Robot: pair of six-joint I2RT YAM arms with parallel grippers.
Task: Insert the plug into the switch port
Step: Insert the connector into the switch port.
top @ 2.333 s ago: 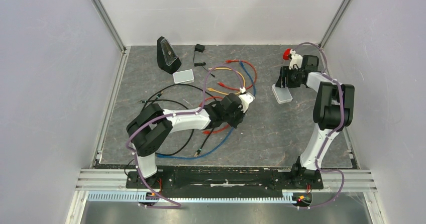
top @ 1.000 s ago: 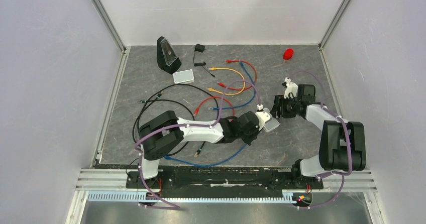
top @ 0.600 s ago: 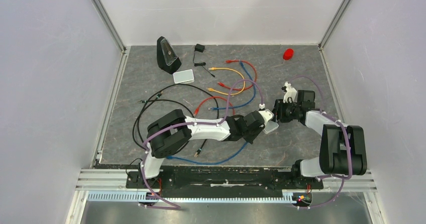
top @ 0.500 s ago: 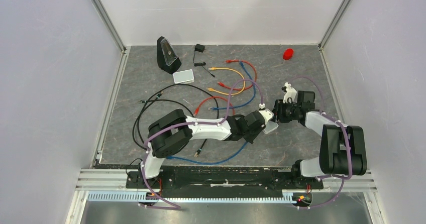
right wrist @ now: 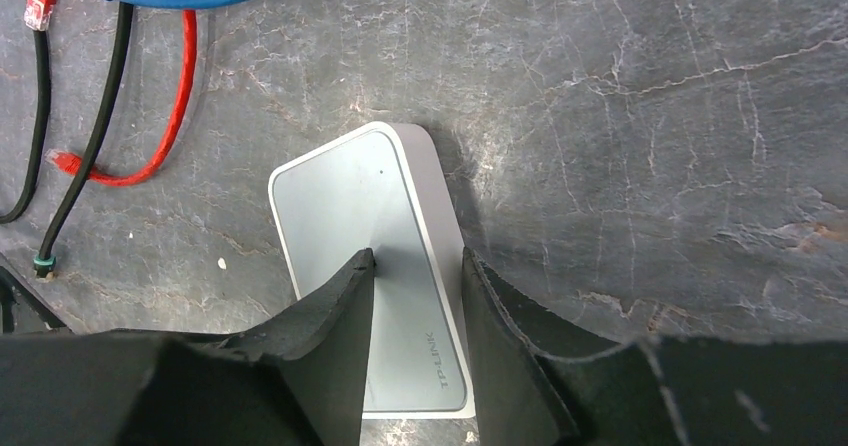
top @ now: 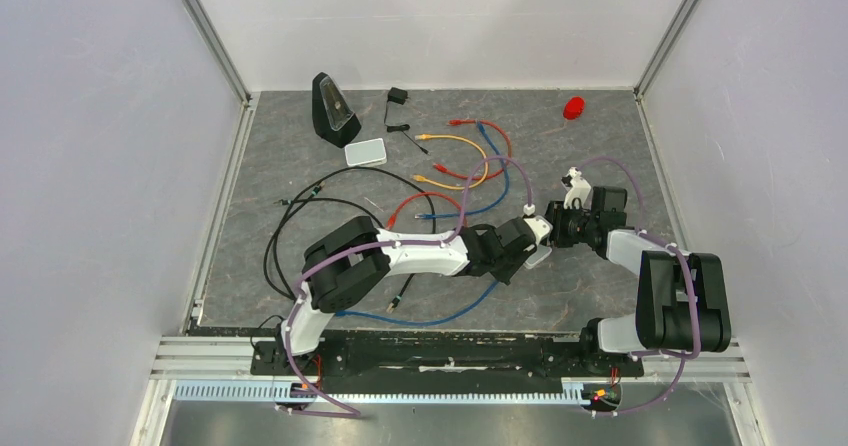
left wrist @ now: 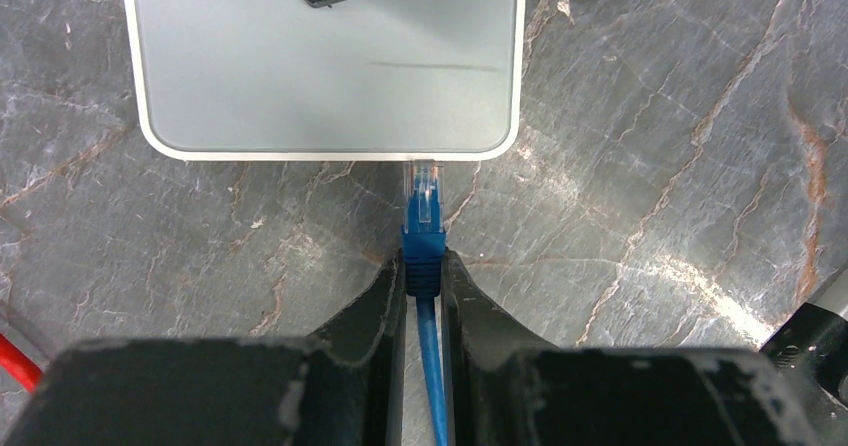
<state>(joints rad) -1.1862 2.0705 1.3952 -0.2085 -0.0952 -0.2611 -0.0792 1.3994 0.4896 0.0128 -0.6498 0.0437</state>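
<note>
The switch port is in the edge of a flat pale grey-white box, which also shows in the left wrist view and the right wrist view. My right gripper is shut on the box, one finger on its top face and one at its side. My left gripper is shut on the blue plug. The plug's clear tip meets the box's near edge. The socket itself is hidden.
A second white box, a black wedge-shaped device and a black adapter lie at the back left. A red object is at the back right. Orange, red, black and blue cables lie mid-table.
My right gripper brought the box from the back right to mid-table. My left arm reached right with the blue plug until its tip met the box's edge.
</note>
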